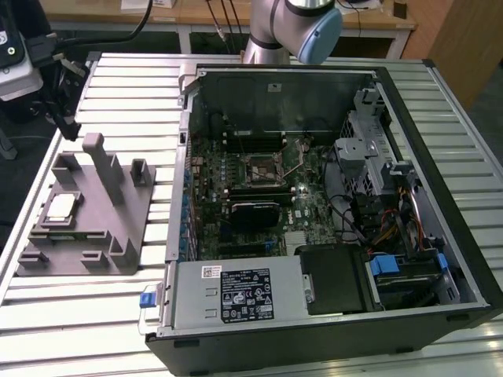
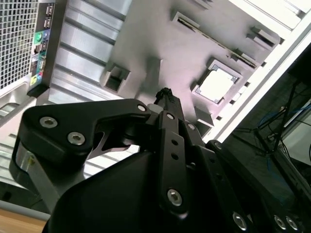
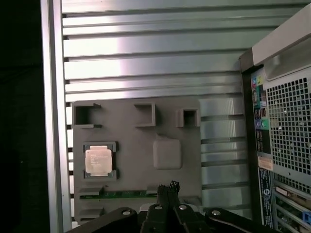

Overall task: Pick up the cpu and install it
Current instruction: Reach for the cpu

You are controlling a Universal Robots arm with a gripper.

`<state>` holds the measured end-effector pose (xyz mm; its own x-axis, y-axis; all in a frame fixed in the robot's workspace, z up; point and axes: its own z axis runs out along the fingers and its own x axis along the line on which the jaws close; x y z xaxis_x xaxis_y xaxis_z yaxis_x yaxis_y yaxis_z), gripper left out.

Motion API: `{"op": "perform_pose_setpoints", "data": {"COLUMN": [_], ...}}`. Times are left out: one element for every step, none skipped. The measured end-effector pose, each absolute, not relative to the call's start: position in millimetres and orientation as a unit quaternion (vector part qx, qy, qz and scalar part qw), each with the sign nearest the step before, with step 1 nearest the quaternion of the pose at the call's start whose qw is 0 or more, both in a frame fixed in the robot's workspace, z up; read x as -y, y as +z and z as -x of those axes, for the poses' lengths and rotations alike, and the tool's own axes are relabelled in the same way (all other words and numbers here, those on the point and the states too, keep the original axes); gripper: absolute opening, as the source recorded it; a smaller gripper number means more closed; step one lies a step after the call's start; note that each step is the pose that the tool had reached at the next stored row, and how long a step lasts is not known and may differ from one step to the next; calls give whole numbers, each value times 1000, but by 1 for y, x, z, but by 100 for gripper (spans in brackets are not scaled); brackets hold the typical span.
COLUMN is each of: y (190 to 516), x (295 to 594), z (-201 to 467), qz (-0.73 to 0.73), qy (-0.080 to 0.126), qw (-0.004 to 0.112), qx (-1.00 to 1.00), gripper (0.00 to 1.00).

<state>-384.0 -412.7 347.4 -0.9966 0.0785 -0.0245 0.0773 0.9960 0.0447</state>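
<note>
The cpu is a small silvery-beige square chip lying flat in a square pocket of the grey fixture, at the exterior view's left. Both wrist views look down on it from well above: the cpu lies in its pocket on the fixture. My gripper hangs high over the fixture, off to the side of the cpu, with its black fingers closed together on nothing. The black-framed motherboard socket sits in the middle of the open computer case.
The open computer case fills the exterior view's right, with a power supply, drive cage and cables inside. Its ported rear panel stands beside the fixture. The fixture carries upright posts. The ribbed metal table lies underneath.
</note>
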Motion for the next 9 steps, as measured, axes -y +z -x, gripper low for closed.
{"op": "perform_pose_setpoints", "data": {"y": [346,345,344,342,341,339,337,336,334], "x": [413,414,414,414,415,415,415,415,415], "z": [387,390,392,395,399,403,406,409,413], "qz": [-39,-39,-39,-39,-39,-39,-39,-39,-39], "qy": [22,22,22,22,22,22,22,22,22], "qw": [13,13,13,13,13,13,13,13,13], "qx": [-999,-999,-999,-999,-999,-999,-999,-999,-999], "gripper": [11,11,11,11,11,11,11,11,11]}}
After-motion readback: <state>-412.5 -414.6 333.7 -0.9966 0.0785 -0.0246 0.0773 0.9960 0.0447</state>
